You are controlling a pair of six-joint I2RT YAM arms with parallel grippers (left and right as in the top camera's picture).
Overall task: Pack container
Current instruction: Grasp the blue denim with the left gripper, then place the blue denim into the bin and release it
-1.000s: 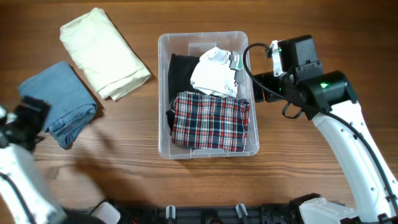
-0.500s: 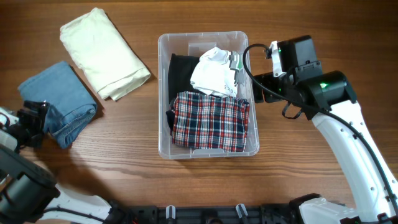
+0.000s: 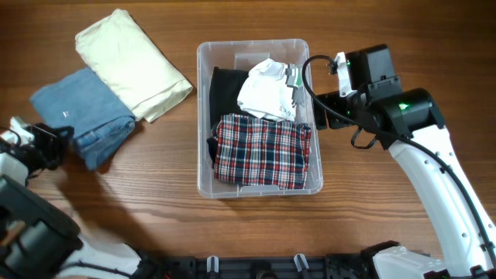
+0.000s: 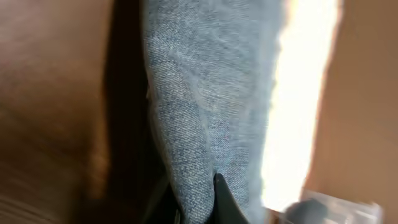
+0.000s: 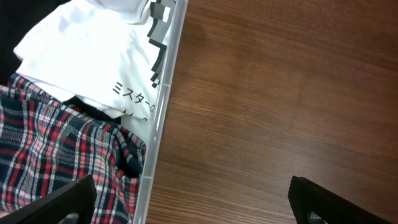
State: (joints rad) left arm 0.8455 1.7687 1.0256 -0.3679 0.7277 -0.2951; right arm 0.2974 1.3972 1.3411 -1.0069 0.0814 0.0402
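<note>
Folded blue denim jeans [image 3: 81, 116], likely soft and floppy, edge clenched between left gripper [image 3: 62, 144] fingers; right gripper [image 5: 193, 202] fingers spread over clear plastic container [image 3: 203, 116] rim.

Your left pincer [image 3: 54, 143] grips the jeans [image 3: 89, 116] by an edge, the folded cloth [image 3: 132, 66] touching beyond them. Your right pincer [image 5: 193, 186] straddles the container [image 5: 163, 81] wall, a shirt [image 5: 56, 149] under its inner finger.

I'm looking at a robotics test bench: a wood-grain table [image 3: 403, 31] is carrying folded clothes [image 3: 132, 66] at upper left, and arm bases [image 3: 256, 267] are sitting along the bottom edge.
</note>
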